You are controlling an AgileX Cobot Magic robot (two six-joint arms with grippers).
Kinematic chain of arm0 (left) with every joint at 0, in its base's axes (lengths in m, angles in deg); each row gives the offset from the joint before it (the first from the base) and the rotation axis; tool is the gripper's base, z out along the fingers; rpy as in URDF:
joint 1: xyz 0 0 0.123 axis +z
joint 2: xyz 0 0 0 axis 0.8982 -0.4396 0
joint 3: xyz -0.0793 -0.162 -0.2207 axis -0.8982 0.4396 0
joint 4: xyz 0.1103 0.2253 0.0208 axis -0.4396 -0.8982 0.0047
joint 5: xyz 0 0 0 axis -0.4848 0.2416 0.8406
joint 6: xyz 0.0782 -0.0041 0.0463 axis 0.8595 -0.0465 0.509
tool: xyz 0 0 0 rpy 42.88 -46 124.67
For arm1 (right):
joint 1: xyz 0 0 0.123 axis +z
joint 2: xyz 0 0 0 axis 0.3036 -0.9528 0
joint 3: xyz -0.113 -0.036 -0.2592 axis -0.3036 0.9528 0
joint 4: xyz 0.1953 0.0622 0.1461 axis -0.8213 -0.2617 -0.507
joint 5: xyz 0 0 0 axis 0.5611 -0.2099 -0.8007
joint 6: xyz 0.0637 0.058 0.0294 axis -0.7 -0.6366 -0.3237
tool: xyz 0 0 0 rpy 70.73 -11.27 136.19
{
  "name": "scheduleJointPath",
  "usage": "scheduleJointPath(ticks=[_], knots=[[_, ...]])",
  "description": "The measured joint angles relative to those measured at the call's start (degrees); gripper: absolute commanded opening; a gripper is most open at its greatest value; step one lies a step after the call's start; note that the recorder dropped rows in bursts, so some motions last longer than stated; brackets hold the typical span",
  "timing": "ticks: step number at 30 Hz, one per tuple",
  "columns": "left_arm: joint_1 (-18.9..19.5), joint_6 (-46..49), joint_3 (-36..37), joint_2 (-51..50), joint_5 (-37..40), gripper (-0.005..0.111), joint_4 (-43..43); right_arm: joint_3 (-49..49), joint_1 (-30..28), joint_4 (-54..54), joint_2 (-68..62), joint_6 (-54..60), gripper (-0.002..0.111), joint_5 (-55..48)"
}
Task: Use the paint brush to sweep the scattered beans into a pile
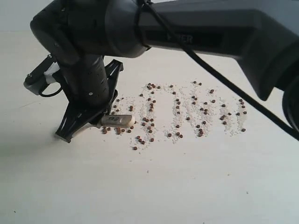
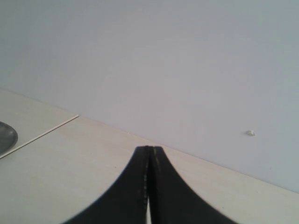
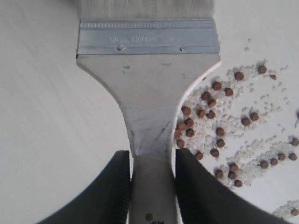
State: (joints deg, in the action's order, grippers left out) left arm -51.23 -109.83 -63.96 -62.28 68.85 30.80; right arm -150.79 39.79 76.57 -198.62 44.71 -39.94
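A: Where's the wide flat paint brush [image 3: 148, 93] w/ pale bristles, silver band & cream handle?
B: In the black right claw [image 3: 153, 156], jaws narrow, pinched on the handle neck just below the flare. In the exterior view it's at the 9 o'clock end of the tiny round reddish-brown beans [image 3: 217, 86]. They trail toward 3 o'clock across the pale worktop [image 1: 149, 186], mixed w/ whitish grit.
A: Left claw [image 2: 149, 150]?
B: Jaws pressed together, nothing btwn, facing a wall.
A: Handling?
B: Prob light. Handle stiff, bristles soft, so they'd splay if pushed hard. Beans look light & round, likely to roll. Neck grip seems right but needs a firm hold vs twisting.
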Motion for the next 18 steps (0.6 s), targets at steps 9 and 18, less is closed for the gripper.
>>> scheduleJointPath(ticks=[9, 18], knots=[[0.0, 0.0, 0.0, 0.0, 0.0, 0.0, 0.0, 1.6, 0.0, -1.5, -0.7, -0.6, 0.0, 4.8], [0.0, 0.0, 0.0, 0.0, 0.0, 0.0, 0.0, 1.6, 0.0, -4.0, -6.8, -0.6, 0.0, 8.0]])
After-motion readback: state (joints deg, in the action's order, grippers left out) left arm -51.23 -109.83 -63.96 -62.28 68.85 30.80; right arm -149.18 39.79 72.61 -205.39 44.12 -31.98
